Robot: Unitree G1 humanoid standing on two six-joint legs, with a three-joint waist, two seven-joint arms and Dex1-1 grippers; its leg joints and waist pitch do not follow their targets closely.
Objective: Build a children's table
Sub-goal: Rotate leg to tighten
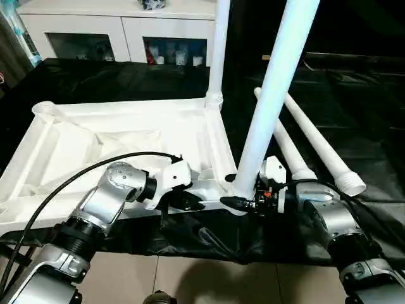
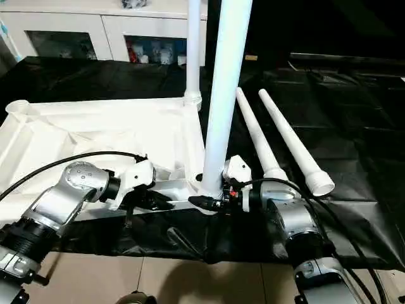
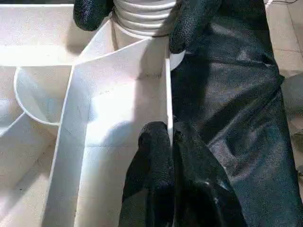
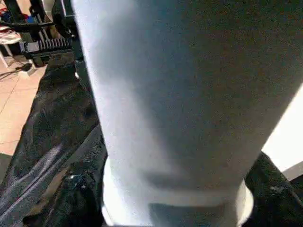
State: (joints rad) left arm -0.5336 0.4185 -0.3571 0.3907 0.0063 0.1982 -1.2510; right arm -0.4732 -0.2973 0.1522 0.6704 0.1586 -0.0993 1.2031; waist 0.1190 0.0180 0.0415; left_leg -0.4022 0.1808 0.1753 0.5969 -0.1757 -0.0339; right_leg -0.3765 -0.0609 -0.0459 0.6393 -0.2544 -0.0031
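The white tabletop (image 1: 57, 142) lies upside down on a black sheet, ribbed side up. One leg (image 1: 218, 50) stands upright in its far right corner socket. A second leg (image 1: 269, 95) stands in the near right corner socket. My right gripper (image 1: 239, 199) is at that leg's ribbed base, one black finger (image 3: 189, 23) on each side and pressing on it. The leg (image 4: 180, 94) is close up in the right wrist view. My left gripper (image 3: 169, 135) is shut on the tabletop's thin rim wall just left of that corner. Two loose legs (image 1: 320, 142) (image 1: 286, 142) lie to the right.
A white cabinet (image 1: 126, 25) with glass-fronted doors stands behind the work. The black sheet (image 1: 354, 95) spreads far to the right. The tabletop's far left socket (image 1: 45, 109) holds nothing. Beige floor tiles (image 1: 190, 278) run along the near edge.
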